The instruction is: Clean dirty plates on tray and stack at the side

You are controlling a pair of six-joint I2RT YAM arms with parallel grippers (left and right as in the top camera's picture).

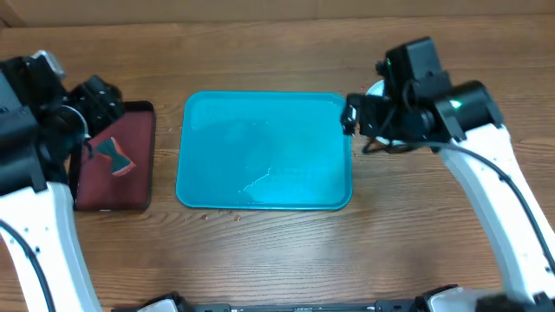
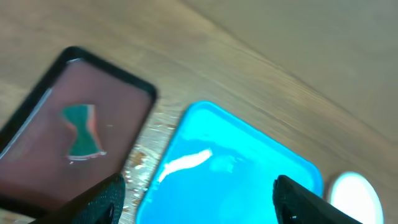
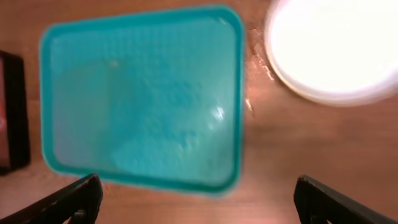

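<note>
The teal-blue tray (image 1: pixel 264 152) lies in the middle of the table with nothing on it but a wet gleam. It also shows in the left wrist view (image 2: pixel 230 168) and the right wrist view (image 3: pixel 143 93). A white plate (image 3: pixel 336 50) sits on the wood to the right of the tray's far corner; in the overhead view (image 1: pixel 375 88) my right arm mostly hides it. It also shows in the left wrist view (image 2: pixel 354 193). The yellow-green and aqua plates are out of view. My right gripper (image 3: pixel 199 205) (image 1: pixel 351 113) hangs open and empty over the tray's right edge. My left gripper (image 2: pixel 199 208) (image 1: pixel 97 97) is open and empty above the table's left side.
A black-rimmed dark red tray (image 1: pixel 139 186) lies left of the teal tray and holds a small teal and red sponge (image 1: pixel 117 158) (image 2: pixel 82 130). Small crumbs (image 2: pixel 140 163) lie on the wood between the two trays.
</note>
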